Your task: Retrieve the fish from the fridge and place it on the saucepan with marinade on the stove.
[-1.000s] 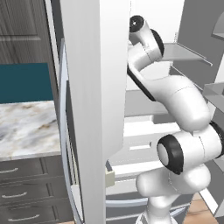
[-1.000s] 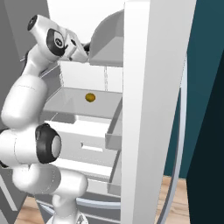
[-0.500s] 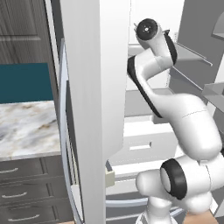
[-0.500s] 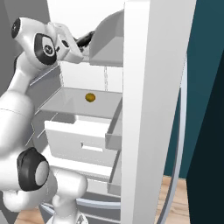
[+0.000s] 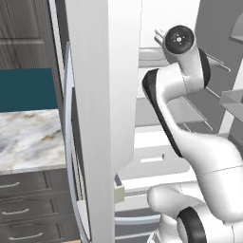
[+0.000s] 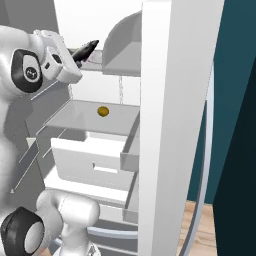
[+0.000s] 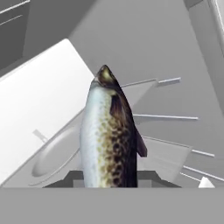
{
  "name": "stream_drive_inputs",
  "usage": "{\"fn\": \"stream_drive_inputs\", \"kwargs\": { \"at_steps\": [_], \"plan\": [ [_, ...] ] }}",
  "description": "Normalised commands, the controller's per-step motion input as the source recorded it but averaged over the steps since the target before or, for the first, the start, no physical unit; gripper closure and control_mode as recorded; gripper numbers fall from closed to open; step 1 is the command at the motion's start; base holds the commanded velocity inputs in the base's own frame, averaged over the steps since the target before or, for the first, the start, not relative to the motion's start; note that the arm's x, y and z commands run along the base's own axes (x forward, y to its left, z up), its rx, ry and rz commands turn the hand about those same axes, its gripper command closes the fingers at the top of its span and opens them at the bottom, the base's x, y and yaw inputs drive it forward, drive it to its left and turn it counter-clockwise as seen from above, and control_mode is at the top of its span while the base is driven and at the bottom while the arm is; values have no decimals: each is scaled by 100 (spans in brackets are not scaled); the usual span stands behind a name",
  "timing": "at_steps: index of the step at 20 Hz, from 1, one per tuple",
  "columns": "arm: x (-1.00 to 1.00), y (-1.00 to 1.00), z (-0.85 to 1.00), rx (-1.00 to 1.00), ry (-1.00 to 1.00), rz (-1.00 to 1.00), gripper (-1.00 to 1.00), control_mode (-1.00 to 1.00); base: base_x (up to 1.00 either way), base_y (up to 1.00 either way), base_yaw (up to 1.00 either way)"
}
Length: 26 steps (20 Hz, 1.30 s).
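The fish (image 7: 109, 135), silvery with a dark speckled back, points away from the hand in the hand view. My gripper (image 7: 109, 180) is shut on its tail end. In the right base view the fish (image 6: 86, 49) sticks out dark and slender from the gripper (image 6: 75, 57), up by the top shelf inside the open fridge (image 6: 170, 125). The fridge door (image 5: 102, 118) stands open in front of the left base view. The saucepan with marinade and the stove are out of view.
A small round yellowish item (image 6: 103, 111) lies on the glass shelf (image 6: 85, 122) below the fish. A white drawer (image 6: 95, 160) is pulled out under it. A marble counter (image 5: 28, 137) with grey drawers lies left of the fridge. A shallow dish (image 7: 57, 153) sits on the shelf.
The arm has moved, its elbow sinking lower in both base views, while the hand stays near the top shelf with the fish still in its grip.
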Motion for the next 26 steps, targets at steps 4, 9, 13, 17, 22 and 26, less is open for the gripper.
{"fn": "stream_drive_inputs", "kwargs": {
  "at_steps": [4, 9, 13, 17, 22, 26],
  "plan": [
    [-95, 0, 0, 0, 0, 10, 100, -100, 0, 0, 0],
    [-93, 0, -3, 0, 4, 16, 100, -100, 0, 0, 0],
    [-89, 0, -22, 0, 6, 21, 100, -100, 0, 0, 0],
    [-77, 0, -25, 0, 6, 24, 100, -100, 0, 0, 0],
    [-72, 0, -28, 0, 6, 28, 100, -100, 0, 0, 0],
    [-64, 0, -27, 0, 7, 31, 100, -100, 0, 0, 0]
  ]
}}
